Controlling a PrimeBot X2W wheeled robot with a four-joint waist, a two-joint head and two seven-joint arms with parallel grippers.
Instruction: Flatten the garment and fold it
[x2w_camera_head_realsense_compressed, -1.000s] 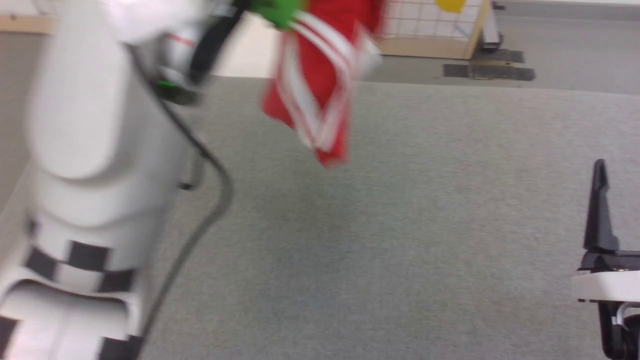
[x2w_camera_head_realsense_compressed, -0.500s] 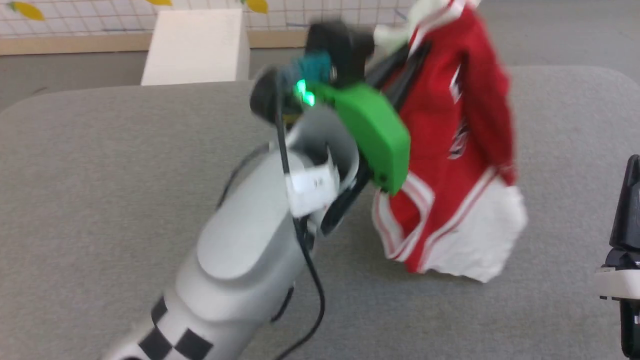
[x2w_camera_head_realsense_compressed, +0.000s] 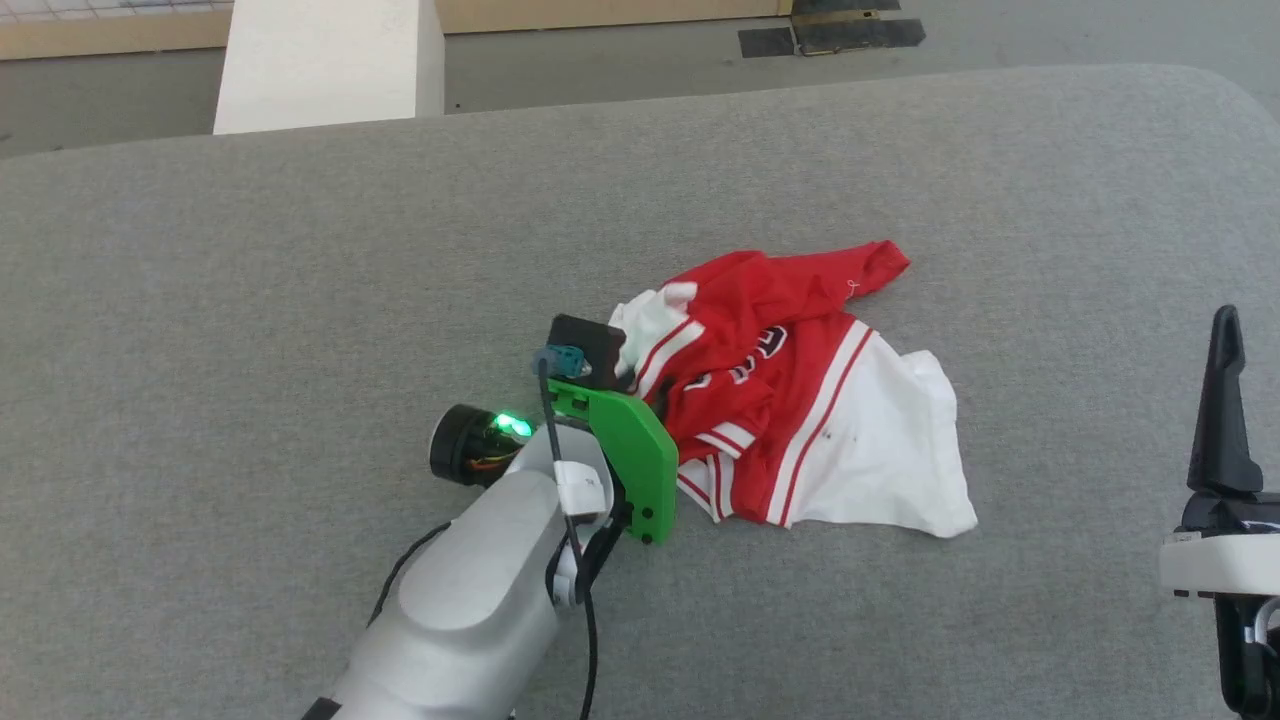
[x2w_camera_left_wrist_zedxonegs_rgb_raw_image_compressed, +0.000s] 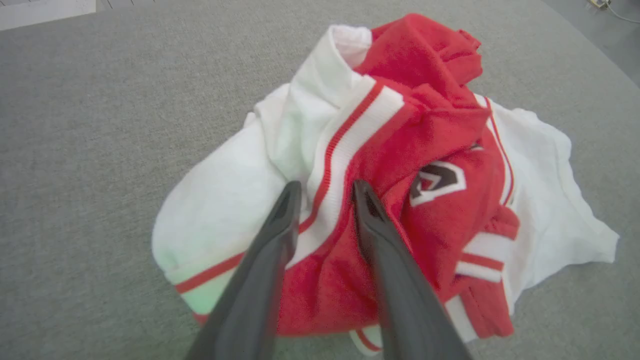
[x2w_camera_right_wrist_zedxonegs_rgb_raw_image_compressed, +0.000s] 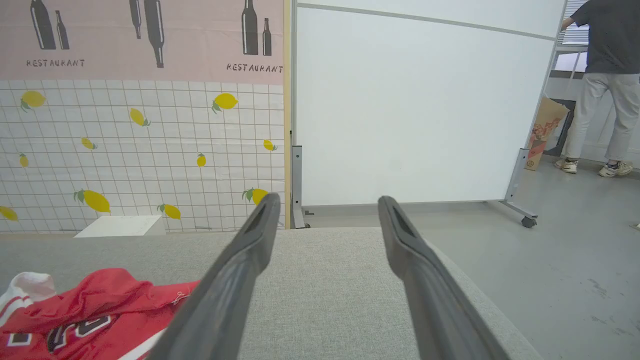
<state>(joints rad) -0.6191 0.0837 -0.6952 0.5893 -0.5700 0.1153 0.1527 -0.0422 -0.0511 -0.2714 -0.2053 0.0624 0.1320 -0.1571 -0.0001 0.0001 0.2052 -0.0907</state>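
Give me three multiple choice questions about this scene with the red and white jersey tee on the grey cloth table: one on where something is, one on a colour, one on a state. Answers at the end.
1. Where does the red-and-white jersey tee lie?
A) on the grey cloth-covered table
B) on the floor
C) on top of a white box

2. What colour are its sleeves?
A) black
B) red
C) yellow

3. How does the right gripper stand?
A) shut on the tee
B) shut on nothing
C) open, holding nothing

Answers:
1 A, since the head view shows the tee crumpled on the table.
2 B, since a red sleeve sticks out at the heap's upper right side.
3 C, since its jaws stand wide apart with nothing between them.
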